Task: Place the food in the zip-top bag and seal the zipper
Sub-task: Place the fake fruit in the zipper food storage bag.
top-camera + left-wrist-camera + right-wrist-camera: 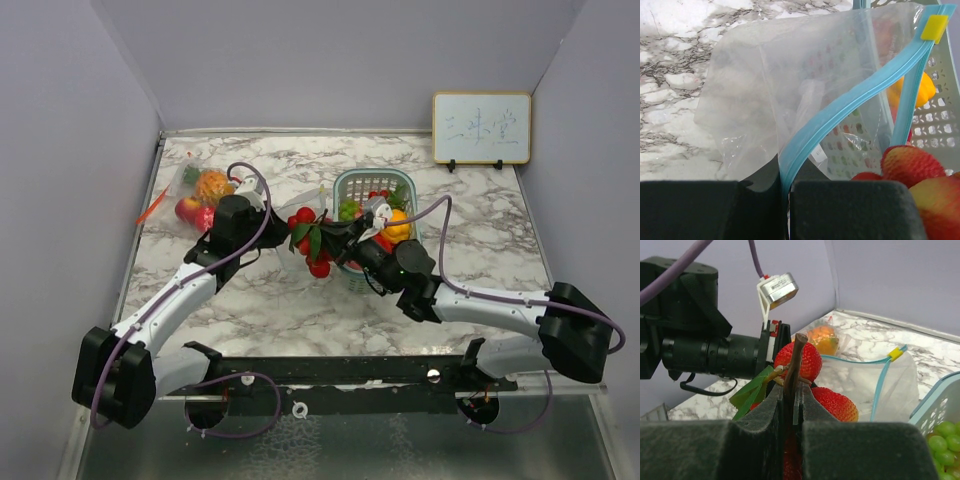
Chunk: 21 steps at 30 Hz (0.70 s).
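Observation:
My left gripper (265, 224) (785, 186) is shut on the blue zipper edge (840, 112) of a clear zip-top bag (765, 85), holding its mouth up; a yellow slider (934, 26) sits at the zipper's far end. My right gripper (337, 233) (793, 390) is shut on the brown stem of a bunch of red lychees (309, 236) (800, 360) with green leaves, held at the bag's mouth (875, 380). The lychees also show in the left wrist view (910, 165). The teal basket (352, 183) holds green grapes (942, 445) and a yellow pepper (922, 90).
A second clear bag with an orange and a pink peach (201, 195) lies at the far left, also in the right wrist view (822, 340). A small whiteboard (481, 128) stands at the back right. Grey walls enclose the marble table (480, 250).

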Available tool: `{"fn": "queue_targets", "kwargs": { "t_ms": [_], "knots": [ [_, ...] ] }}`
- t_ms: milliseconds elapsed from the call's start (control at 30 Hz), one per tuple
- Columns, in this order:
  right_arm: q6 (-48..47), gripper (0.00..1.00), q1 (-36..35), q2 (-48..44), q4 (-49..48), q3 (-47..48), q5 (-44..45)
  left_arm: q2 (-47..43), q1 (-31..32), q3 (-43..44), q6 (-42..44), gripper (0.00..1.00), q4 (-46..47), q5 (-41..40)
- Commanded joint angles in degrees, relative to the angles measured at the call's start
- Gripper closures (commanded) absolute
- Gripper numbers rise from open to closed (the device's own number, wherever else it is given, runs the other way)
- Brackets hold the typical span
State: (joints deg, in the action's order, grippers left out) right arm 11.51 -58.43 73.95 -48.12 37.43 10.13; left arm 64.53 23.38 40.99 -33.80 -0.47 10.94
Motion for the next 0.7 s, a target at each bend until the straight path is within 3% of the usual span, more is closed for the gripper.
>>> {"fn": "queue_targets", "kwargs": {
  "t_ms": [0, 167, 300, 667],
  "knots": [
    [-0.99, 0.99, -0.27, 2.07, -2.59, 1.39, -5.40, 0.26, 0.29, 1.77, 0.78, 1.00, 2.58, -0.04],
    [-0.95, 0.99, -0.27, 4.16, 0.28, 3.39, -4.17, -0.14, 0.39, 3.69, 1.33, 1.00, 1.43, -0.04],
    [1.08, 0.99, -0.24, 6.57, 5.27, 7.13, 2.27, -1.83, 0.35, 4.32, 1.11, 1.00, 0.62, 0.57],
    [1.30, 0.99, -0.26, 17.96, 21.97, 25.60, 17.59, -8.15, 0.34, 3.00, 1.55, 1.00, -4.55, 1.30]
  ]
}}
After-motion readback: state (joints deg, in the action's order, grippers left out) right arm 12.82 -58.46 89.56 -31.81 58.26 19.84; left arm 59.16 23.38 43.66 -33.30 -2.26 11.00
